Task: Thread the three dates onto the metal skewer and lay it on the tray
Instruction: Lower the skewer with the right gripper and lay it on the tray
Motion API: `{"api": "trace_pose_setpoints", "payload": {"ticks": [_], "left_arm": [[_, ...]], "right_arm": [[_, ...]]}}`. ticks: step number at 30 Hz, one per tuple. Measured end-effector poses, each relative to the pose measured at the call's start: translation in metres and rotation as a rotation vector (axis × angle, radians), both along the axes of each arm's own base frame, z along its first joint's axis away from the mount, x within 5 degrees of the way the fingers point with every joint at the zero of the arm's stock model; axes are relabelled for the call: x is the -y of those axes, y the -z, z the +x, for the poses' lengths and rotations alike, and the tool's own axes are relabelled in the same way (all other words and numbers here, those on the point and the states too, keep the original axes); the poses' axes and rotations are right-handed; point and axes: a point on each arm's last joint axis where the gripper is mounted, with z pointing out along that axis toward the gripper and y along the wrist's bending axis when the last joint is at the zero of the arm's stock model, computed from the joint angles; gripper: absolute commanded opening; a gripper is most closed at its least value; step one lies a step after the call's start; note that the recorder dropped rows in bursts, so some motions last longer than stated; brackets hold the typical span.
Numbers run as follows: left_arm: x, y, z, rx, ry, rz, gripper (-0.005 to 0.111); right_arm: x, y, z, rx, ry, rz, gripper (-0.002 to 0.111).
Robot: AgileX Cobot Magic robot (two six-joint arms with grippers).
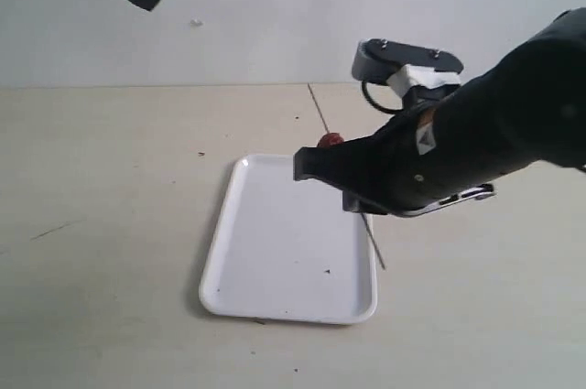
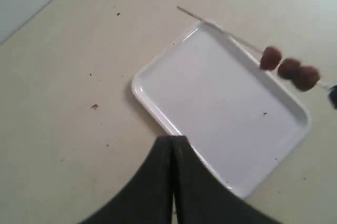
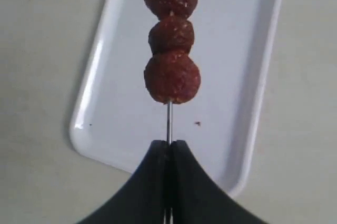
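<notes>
Tightly pressed together on the metal skewer, fingers of the right gripper, the thin rod running straight between them and out behind the tips. Threaded on the rod just ahead of that pinch, 3 dates, touching one another in a row, with a short bare stretch of metal between the nearest one and the fingertips. Beyond the dates, from the left wrist, a long bare length of skewer reaching past a corner of the tray and out over the table. From the right wrist, all 3 against the tray's white floor. From the exterior, only 1 date showing, at the tray's far right corner, the others hidden behind the right arm; rear end of the skewer poking out below that arm, just beside the tray's right rim. Rod or fruit touching the tray or held clear of it: cannot tell. Tray flat on the pale table, a few dark specks on its floor. Fingers of the left gripper pressed together on nothing, over the tray's rim as its own camera sees it, well apart from the skewer
</notes>
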Motion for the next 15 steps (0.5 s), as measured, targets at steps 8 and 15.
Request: {"api": "trace_pose_setpoints", "payload": {"ticks": [8,15], "left_arm": [[-0.042,-0.002,-0.026,0.046,-0.184,-0.182,0.000],[-0.058,0.003,-0.047,0.127,-0.309,-0.231,0.000]], "right_arm": [[-0.032,0.052,0.001,-0.101,0.127,-0.034,0.000],[-0.050,0.072,0.002,-0.077,0.246,-0.087,0.000]]}}
